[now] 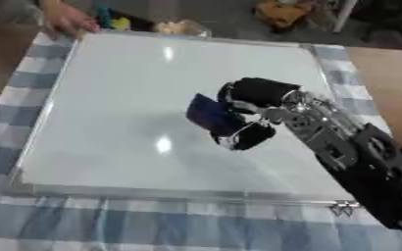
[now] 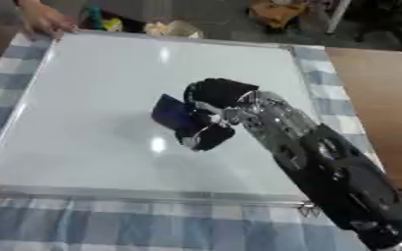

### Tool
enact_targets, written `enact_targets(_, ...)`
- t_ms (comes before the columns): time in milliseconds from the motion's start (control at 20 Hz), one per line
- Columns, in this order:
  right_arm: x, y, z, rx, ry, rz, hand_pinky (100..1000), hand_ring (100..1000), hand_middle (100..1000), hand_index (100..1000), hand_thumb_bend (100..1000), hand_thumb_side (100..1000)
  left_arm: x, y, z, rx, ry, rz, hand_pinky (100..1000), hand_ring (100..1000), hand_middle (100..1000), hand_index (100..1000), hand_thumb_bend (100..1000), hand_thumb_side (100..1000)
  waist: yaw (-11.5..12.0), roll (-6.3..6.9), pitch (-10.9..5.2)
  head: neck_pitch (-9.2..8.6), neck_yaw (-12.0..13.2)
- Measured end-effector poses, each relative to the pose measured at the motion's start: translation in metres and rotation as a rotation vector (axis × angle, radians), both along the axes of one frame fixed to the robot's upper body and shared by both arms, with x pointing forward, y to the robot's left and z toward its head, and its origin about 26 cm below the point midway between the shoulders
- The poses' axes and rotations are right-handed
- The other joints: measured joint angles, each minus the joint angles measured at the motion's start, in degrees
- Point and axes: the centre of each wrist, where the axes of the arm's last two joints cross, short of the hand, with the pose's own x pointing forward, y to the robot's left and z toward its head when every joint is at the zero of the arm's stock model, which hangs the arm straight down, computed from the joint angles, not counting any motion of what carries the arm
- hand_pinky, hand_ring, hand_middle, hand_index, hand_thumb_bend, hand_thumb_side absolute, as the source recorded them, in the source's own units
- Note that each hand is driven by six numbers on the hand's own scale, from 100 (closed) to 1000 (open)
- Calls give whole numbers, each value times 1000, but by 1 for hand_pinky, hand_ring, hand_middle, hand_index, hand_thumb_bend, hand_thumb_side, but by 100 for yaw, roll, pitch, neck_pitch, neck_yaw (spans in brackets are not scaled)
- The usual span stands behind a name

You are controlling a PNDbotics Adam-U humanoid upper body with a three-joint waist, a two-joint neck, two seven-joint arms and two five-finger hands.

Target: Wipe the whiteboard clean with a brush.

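Your right hand [image 1: 254, 100] sat over the middle of the whiteboard [image 1: 118, 73], its arm coming in from the lower right corner. Its fingers and thumb were curled round the brush [image 1: 211, 115], a dark blue block that stuck out to the left of the palm. The brush was held up above the board's surface near its centre, not touching it.

The whiteboard lay flat on a blue and white checked cloth [image 1: 153, 225], which showed along the near edge and both sides. The board's surface looked white all over, with a few bright glints of light on it; no marks could be made out.

At the far left corner of the board a person's hand [image 1: 67, 20] rested on the frame. Beyond the far edge some small yellow and pale things stood blurred. Bare brown table [image 1: 393, 83] showed to the right of the cloth.

Your left hand showed in neither view.
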Motion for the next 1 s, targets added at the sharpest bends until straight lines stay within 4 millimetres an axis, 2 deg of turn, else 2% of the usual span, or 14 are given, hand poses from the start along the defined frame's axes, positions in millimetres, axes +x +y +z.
enact_targets(200, 2, 11, 0, -10, -4, 40, 586, 572, 521, 425, 100, 515, 0, 0, 0, 0, 1, -2, 551, 464, 548, 680, 675, 944, 8, 2, 4, 1, -17)
enact_targets(250, 2, 13, -1, -14, -2, 49, 588, 573, 521, 426, 154, 524, 0, 0, 0, 0, 1, -2, 551, 464, 548, 680, 675, 944, 13, 2, 5, 1, -19)
enact_targets(300, 2, 15, -3, -17, 2, 58, 589, 573, 522, 426, 100, 516, 0, 0, 0, 0, 1, -2, 551, 464, 548, 680, 675, 945, 21, 2, 7, 1, -24)
enact_targets(700, 1, 27, -8, -59, 17, 120, 603, 582, 529, 429, 121, 529, 0, 0, 0, 1, 2, -5, 551, 464, 548, 680, 674, 946, 36, 2, 11, 5, -58)
enact_targets(750, 1, 28, -9, -64, 20, 127, 607, 587, 536, 432, 137, 540, 0, 0, 0, 2, 2, -5, 550, 464, 548, 680, 673, 946, 36, 0, 11, 5, -58)
enact_targets(800, 0, 29, -10, -71, 23, 135, 612, 593, 541, 434, 197, 545, 0, 0, 0, 2, 2, -5, 550, 464, 548, 680, 673, 946, 36, -1, 11, 6, -59)
enact_targets(850, 0, 30, -10, -78, 27, 143, 616, 598, 547, 435, 158, 560, 0, 0, 0, 2, 2, -6, 550, 464, 548, 680, 673, 946, 35, -3, 11, 7, -59)
enact_targets(1000, -1, 32, -11, -101, 37, 166, 634, 632, 580, 444, 227, 630, 0, 0, 0, 2, 2, -6, 551, 464, 548, 680, 672, 946, 31, -16, 10, 9, -59)
